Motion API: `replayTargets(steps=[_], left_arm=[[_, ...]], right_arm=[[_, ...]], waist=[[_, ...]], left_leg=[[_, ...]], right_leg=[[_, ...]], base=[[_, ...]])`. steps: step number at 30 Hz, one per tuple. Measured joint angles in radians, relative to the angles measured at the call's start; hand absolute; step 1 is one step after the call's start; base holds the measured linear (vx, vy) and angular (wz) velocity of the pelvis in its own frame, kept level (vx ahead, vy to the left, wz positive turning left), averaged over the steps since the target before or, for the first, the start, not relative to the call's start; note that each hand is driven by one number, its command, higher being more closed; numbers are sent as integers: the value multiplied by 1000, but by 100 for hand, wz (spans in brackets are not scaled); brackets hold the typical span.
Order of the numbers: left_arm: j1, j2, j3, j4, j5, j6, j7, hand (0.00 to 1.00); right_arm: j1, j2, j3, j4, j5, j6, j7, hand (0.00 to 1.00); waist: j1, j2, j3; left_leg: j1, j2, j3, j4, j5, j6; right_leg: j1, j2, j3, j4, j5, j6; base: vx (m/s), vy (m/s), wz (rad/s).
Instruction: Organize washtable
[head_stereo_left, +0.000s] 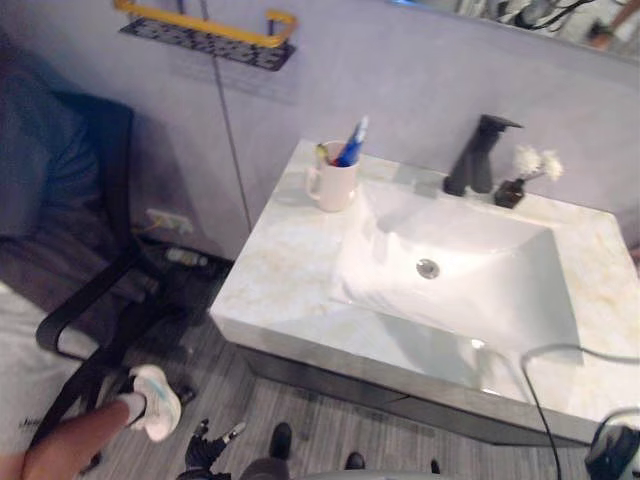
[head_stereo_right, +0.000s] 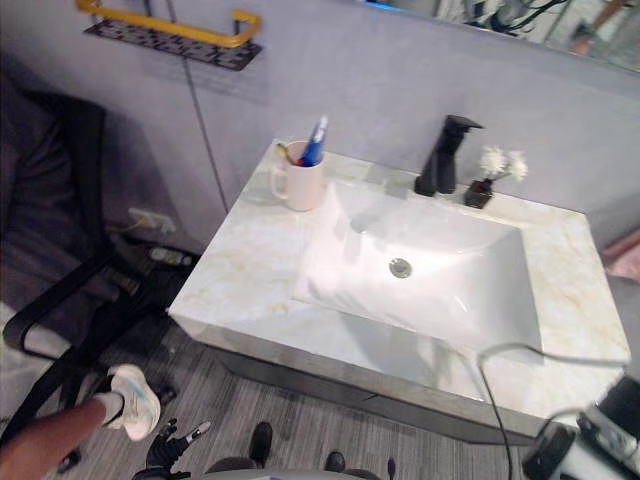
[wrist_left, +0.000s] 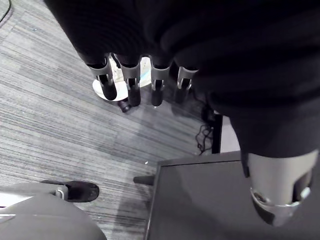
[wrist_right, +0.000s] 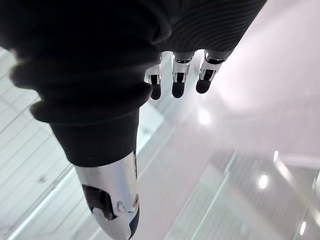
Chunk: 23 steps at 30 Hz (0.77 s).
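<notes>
Marble washtable (head_stereo_left: 270, 270) | mug (head_stereo_left: 335, 185) (brushes (head_stereo_left: 350, 145) inside) apart from left hand (wrist_left: 129, 85), right hand (wrist_right: 178, 82) | both slack, empty

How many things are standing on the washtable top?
3: a white mug holding toothbrushes at the basin's back left corner, a black faucet behind the basin, and a small flower vase just right of the faucet. None seems hidden.

The pale marbled stone table (head_stereo_left: 264, 278) had a smooth, softly shining top. The white sink basin (head_stereo_left: 482, 288) looked glossy, and so did the white ceramic mug (head_stereo_left: 335, 187). The black tap (head_stereo_left: 478, 155) was matt. The grey floor (wrist_left: 50, 115) showed a rough wood grain.
</notes>
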Motion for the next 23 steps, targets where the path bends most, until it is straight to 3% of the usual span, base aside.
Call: replayTargets(steps=[3,6,8,10,14,18,23], left_arm=[[-3,-24,23,5,0,7,0,0],[-7,-57,30,1,-2,9,1,0],[-6,-86,30,-11,-4,18,1,0],[-4,-110,26,-29,-7,22,1,0],[-15,-118,-7,-37,-32,30,-1,0],[-26,-112,-33,-25,-36,28,-3,0],[-67,-84,-80,30,-19,27,-20,0]], right_arm=[[165,188,-4,73,27,30,-38,0],[325,358,89,133,45,109,-36,0],[432,483,220,205,81,166,-9,0],[483,533,340,301,93,201,39,0],[486,532,517,549,109,241,187,0],[447,527,548,813,65,268,300,0],[409,508,578,987,-1,285,364,0]], waist=[[-14,12,-16],[-25,30,-23],[-23,46,-25],[-20,51,-22],[1,59,-15],[11,60,-6],[13,63,24]], left_leg=[[21,13,46,4,-14,-5],[48,22,80,4,-25,-6],[90,33,120,4,-48,-15],[101,43,155,4,-64,-13],[128,56,209,-2,-81,-21],[132,51,201,-2,-86,-20],[153,28,146,1,-83,-15]], right_leg=[[1,6,39,1,0,1],[10,5,42,9,-5,4],[19,3,42,47,-25,0],[13,1,35,74,-42,-2],[12,-8,13,98,-44,1],[17,-15,3,106,-55,12],[62,-36,-41,101,-61,18]], base=[[30,-18,-47],[2,-19,-33],[-10,-19,-46],[-37,-17,-47],[6,-8,-40],[69,-1,7],[114,20,30]])
